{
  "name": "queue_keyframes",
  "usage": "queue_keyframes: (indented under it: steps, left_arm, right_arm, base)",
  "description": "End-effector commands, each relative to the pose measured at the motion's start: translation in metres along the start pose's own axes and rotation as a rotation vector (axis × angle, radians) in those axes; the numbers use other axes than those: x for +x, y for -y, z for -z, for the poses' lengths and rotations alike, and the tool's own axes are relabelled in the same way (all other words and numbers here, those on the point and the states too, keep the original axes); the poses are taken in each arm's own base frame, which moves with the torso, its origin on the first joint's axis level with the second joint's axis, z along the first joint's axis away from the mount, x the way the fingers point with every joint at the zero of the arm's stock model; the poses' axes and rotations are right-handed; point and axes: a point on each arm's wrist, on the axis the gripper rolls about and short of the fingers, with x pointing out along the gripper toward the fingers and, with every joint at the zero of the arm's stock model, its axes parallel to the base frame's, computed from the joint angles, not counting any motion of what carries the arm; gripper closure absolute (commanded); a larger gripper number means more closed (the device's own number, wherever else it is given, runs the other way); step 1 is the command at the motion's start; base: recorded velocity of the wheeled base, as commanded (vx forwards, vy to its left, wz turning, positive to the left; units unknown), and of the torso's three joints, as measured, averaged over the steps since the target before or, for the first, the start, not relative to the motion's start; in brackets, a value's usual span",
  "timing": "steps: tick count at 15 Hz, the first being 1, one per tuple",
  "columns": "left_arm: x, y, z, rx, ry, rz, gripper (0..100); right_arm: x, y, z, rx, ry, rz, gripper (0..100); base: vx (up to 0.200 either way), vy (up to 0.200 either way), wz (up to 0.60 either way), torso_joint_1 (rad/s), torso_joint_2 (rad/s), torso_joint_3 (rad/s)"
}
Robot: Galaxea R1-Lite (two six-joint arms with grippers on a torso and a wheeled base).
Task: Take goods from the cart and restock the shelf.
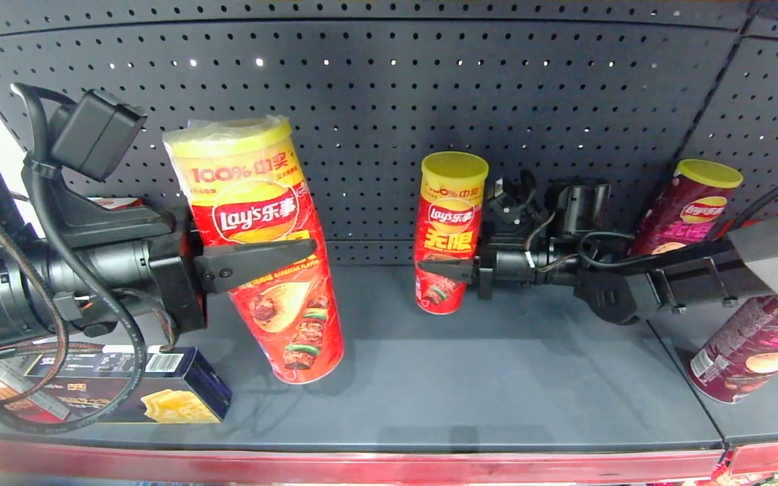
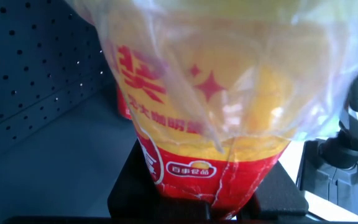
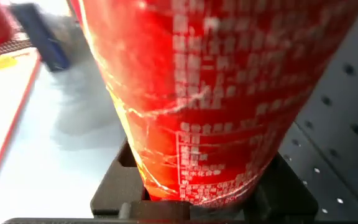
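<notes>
My left gripper (image 1: 291, 251) is shut on a tall red chips can (image 1: 261, 202) with a yellow lid under clear wrap. That can tilts, its base low over the grey shelf (image 1: 497, 378); I cannot tell whether it touches. In the left wrist view the wrapped can (image 2: 216, 112) stands between the fingers of the left gripper (image 2: 207, 202). Farther back, my right gripper (image 1: 439, 266) is shut on a second red chips can (image 1: 450, 229), which stands close to upright near the pegboard. The right wrist view shows this can (image 3: 210, 93) in the right gripper (image 3: 197, 199).
A dark blue box (image 1: 139, 391) lies at the shelf's front left. On the right, one purple chips can (image 1: 689, 206) leans against the pegboard (image 1: 389, 101) and another purple can (image 1: 750, 351) stands upright. A red strip (image 1: 362, 466) runs along the shelf's front edge.
</notes>
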Motion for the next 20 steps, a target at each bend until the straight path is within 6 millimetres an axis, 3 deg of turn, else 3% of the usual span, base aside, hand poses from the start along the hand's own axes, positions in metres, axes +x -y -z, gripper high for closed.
queue_keyframes:
  steps: [1, 5, 9, 13, 20]
  left_arm:
    - [-0.001, 0.001, -0.001, 0.002, 0.003, 0.0, 100]
    - [-0.003, -0.001, -0.001, 0.003, 0.005, -0.011, 100]
    - [-0.003, -0.001, -0.002, 0.004, 0.007, -0.011, 100]
    - [-0.001, -0.002, -0.004, 0.01, 0.011, -0.011, 100]
    - [-0.002, -0.002, -0.001, 0.006, 0.006, -0.013, 100]
  right_arm:
    - [-0.012, -0.027, -0.028, -0.039, 0.037, -0.017, 100]
    - [-0.029, -0.08, -0.029, -0.035, 0.035, -0.025, 100]
    - [-0.039, -0.116, 0.003, -0.012, 0.005, -0.02, 100]
    - [-0.034, -0.118, 0.03, 0.014, -0.026, -0.023, 100]
    - [-0.031, -0.117, 0.041, 0.017, -0.032, -0.022, 100]
  base:
    - [0.0, 0.0, 0.0, 0.0, 0.0, 0.0]
    - [0.0, 0.0, 0.0, 0.0, 0.0, 0.0]
    - [0.0, 0.0, 0.0, 0.0, 0.0, 0.0]
    - [0.0, 0.0, 0.0, 0.0, 0.0, 0.0]
    - [0.0, 0.0, 0.0, 0.0, 0.0, 0.0]
